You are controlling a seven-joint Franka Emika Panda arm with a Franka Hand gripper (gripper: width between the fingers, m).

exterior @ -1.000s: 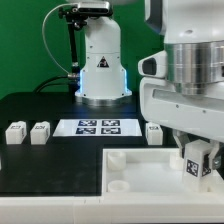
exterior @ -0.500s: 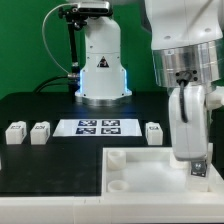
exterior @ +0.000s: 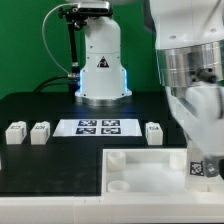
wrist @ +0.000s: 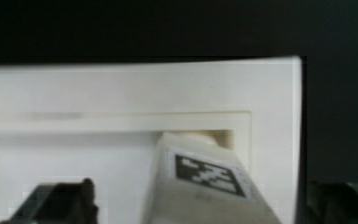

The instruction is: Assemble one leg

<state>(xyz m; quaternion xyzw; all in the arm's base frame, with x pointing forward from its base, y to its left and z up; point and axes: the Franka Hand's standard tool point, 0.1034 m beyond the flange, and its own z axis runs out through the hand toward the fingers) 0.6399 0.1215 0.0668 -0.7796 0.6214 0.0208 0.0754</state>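
The leg point(wrist: 206, 170), a tagged white block, stands upright between the end effector point(wrist: 202, 200) fingers, which appear open around it, in the corner of the large white panel point(exterior: 140, 165). In the exterior view the leg's tag point(exterior: 197, 168) shows at the panel's corner on that view's right. My judgement: the tilt could make the leg catch on the socket rim and jam or slip in the grip. Three spare legs point(exterior: 15, 132) wait on the black bench point(exterior: 50, 165) beside the marker board point(exterior: 98, 126). The fingertips are cropped and the arm hides the socket, so seating is unclear.
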